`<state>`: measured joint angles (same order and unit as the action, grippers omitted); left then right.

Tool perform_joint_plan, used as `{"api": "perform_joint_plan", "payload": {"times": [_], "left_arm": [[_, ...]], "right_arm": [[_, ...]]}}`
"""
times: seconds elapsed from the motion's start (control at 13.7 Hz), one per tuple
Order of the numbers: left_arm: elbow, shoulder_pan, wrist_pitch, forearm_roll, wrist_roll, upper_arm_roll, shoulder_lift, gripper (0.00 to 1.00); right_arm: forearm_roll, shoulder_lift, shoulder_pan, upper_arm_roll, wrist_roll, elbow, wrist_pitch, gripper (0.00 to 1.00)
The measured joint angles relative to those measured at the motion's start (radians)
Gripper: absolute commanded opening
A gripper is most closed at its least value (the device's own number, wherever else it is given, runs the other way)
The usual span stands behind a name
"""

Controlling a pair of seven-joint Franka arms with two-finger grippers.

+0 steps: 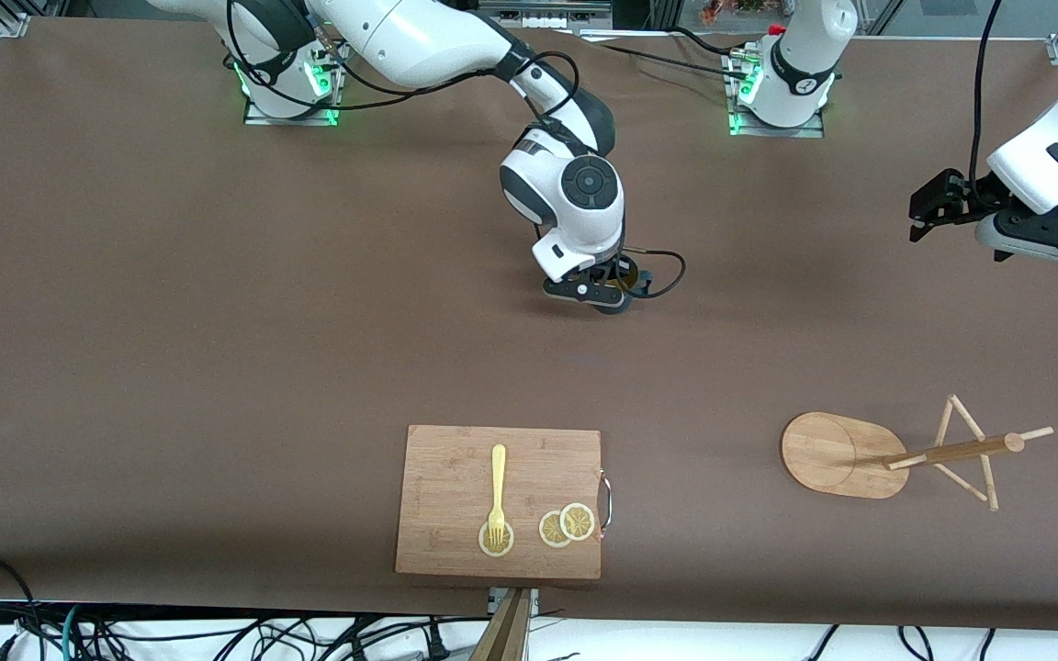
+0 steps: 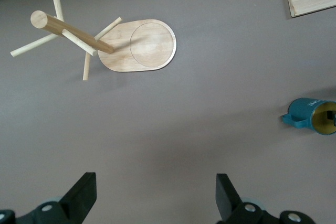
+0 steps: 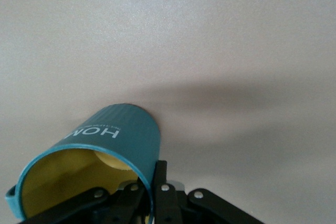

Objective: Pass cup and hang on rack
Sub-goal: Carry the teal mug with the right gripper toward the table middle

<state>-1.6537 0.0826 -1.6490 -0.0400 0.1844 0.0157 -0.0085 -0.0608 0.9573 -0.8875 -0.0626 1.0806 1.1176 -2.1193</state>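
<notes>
Brown desk (image 1: 217, 321) lay mostly bare; right gripper (image 1: 604, 292) pinched the cup (image 3: 100, 156) by its rim mid-desk, well apart from the wide-open, empty left gripper (image 2: 152, 198) waiting over the rack's (image 1: 846, 454) end.

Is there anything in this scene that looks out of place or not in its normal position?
Nothing stands out: the rack stands upright, the right gripper holds the cup by its rim, and the left gripper waits open.

the rack (image 1: 846, 453) stands beside the cutting board (image 1: 499, 501), toward the left arm's end.
</notes>
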Motion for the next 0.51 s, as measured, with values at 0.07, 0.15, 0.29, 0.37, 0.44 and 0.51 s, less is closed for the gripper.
{"api": "perform_joint_plan", "payload": {"times": [0.07, 0.15, 0.29, 0.37, 0.44, 0.51], "left_arm": [[0.0, 0.0, 0.0, 0.0, 0.0, 0.0, 0.0, 1.0], [0.0, 0.0, 0.0, 0.0, 0.0, 0.0, 0.0, 1.0], [0.0, 0.0, 0.0, 0.0, 0.0, 0.0, 0.0, 1.0], [0.0, 0.0, 0.0, 0.0, 0.0, 0.0, 0.0, 1.0], [0.0, 0.0, 0.0, 0.0, 0.0, 0.0, 0.0, 1.0], [0.0, 0.0, 0.0, 0.0, 0.0, 0.0, 0.0, 1.0]], "right_arm": [[0.0, 0.0, -0.001, 0.0, 0.0, 0.0, -0.002, 0.17], [0.0, 0.0, -0.002, 0.0, 0.0, 0.0, -0.003, 0.21], [0.0, 0.0, -0.002, 0.001, 0.0, -0.006, -0.003, 0.43], [0.0, 0.0, -0.002, 0.002, 0.0, -0.01, -0.003, 0.44], [0.0, 0.0, -0.002, 0.003, 0.0, -0.016, -0.003, 0.45], [0.0, -0.001, -0.002, 0.003, 0.0, -0.022, -0.003, 0.46]]}}
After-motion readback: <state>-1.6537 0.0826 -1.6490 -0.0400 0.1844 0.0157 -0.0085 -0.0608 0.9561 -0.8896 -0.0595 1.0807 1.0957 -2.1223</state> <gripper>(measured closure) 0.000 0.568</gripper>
